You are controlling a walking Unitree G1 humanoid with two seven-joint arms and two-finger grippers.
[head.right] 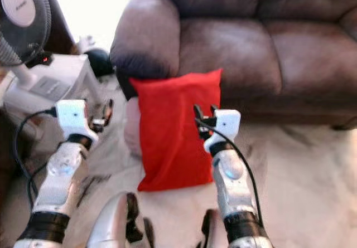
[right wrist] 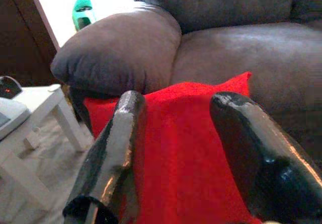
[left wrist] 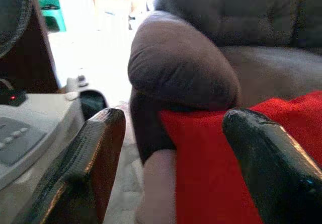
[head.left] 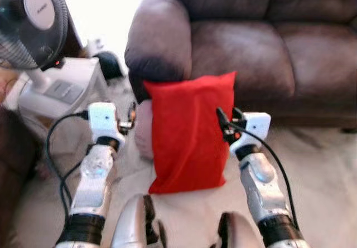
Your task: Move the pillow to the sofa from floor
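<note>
The pillow [head.left: 189, 134] stood upright on the floor [head.left: 323, 170], leaning against the front of the sofa [head.left: 245, 53] below the armrest. The left gripper [head.left: 132, 116] hovered just beside its left edge and the right gripper [head.left: 225, 123] at its right edge, each with fingers apart and holding nothing.

Risks, as judged: the pillow was soft and wide, so a one-sided pinch could let it fold and slip free; a push without grip would tip it flat. The fan [head.left: 30, 22] and white worktop [head.left: 67, 86] stood near the left arm, and a wide swing could strike them.

Condition: bright red, rectangular, plump, fabric plain, top edge slightly sagging.
</note>
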